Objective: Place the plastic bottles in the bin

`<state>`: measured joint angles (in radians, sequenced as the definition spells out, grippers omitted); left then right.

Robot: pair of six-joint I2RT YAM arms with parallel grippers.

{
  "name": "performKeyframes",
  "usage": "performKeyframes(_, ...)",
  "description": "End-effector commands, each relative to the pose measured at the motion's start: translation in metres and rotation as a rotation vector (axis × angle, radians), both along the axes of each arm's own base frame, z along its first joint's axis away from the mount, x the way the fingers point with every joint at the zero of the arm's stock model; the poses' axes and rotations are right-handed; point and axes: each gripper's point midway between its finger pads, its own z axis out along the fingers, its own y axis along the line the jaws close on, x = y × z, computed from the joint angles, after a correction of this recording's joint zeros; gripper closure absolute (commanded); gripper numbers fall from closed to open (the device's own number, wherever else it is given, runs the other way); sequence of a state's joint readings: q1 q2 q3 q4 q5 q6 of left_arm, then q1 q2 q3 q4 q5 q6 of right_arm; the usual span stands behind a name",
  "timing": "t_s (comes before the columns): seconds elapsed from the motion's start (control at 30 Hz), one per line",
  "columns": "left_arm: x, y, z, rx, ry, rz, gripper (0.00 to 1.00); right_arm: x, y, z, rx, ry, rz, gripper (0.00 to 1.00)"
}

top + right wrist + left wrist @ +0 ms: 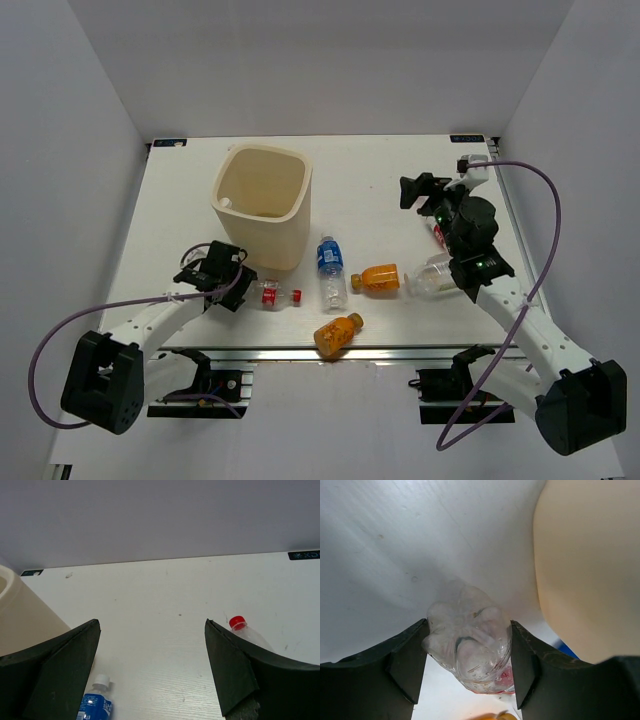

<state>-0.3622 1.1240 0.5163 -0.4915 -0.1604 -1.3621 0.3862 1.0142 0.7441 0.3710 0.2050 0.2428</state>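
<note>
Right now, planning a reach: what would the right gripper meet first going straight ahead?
Looks free: the right gripper faces bare table, then probably the back wall; the red-capped bottle sits off-line, right.

A white rectangular tabletop [180, 200] with faint wood grain fills the middle. A plain pale grey back wall panel [320, 60] rises at its far edge, with matching side wall panels [60, 200] flanking it. A silver metal rail [300, 353] lines its near edge. The light is soft and even.
</note>
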Motion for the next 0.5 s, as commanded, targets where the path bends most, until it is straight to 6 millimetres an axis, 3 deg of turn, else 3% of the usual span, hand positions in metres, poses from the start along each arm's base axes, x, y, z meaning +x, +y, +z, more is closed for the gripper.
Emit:
performKeyframes(0.0, -0.008, 0.019, 0.003, 0.105, 0.032, 0.016, 0.77, -0.002, -0.021, 0.002, 0.032, -0.009, -0.100, 0.11)
performKeyframes(0.07, -0.008, 0.032, 0.016, 0.161, 0.004, 0.049, 0.82, -0.004, -0.024, 0.002, 0.033, -0.010, -0.106, 0.10)
performKeyframes(0.1, -0.020, 0.043, 0.018, 0.206, 0.043, 0.069, 0.86, -0.004, -0.026, 0.000, 0.032, -0.007, -0.114, 0.11)
performKeyframes(0.13, -0.016, 0.050, 0.035, 0.229, 0.014, 0.103, 0.88, -0.004, -0.027, 0.001, 0.034, -0.008, -0.115, 0.11)
performKeyframes(0.17, -0.017, 0.068, 0.050, 0.297, -0.026, 0.162, 0.90, -0.004, -0.027, 0.001, 0.034, -0.008, -0.115, 0.11)
performKeyframes(0.2, -0.032, 0.084, 0.056, 0.348, 0.011, 0.223, 0.94, -0.005, -0.026, 0.000, 0.033, -0.007, -0.112, 0.11)
performKeyframes(0.27, -0.034, 0.106, 0.090, 0.406, -0.046, 0.334, 0.99, -0.005, -0.027, 0.001, 0.031, -0.009, -0.114, 0.11)
performKeyframes(0.3, -0.047, 0.127, 0.105, 0.479, -0.062, 0.421, 1.00, -0.005, -0.027, 0.000, 0.026, -0.007, -0.113, 0.11)
performKeyframes(0.33, -0.043, 0.133, 0.129, 0.484, -0.119, 0.461, 1.00, -0.005, -0.027, 0.000, 0.026, -0.007, -0.111, 0.11)
performKeyframes(0.43, -0.048, 0.158, 0.175, 0.578, -0.208, 0.557, 1.00, -0.005, -0.026, -0.001, 0.025, -0.004, -0.105, 0.11)
performKeyframes(0.47, -0.041, 0.161, 0.204, 0.571, -0.275, 0.575, 1.00, -0.005, -0.025, 0.000, 0.023, -0.004, -0.099, 0.11)
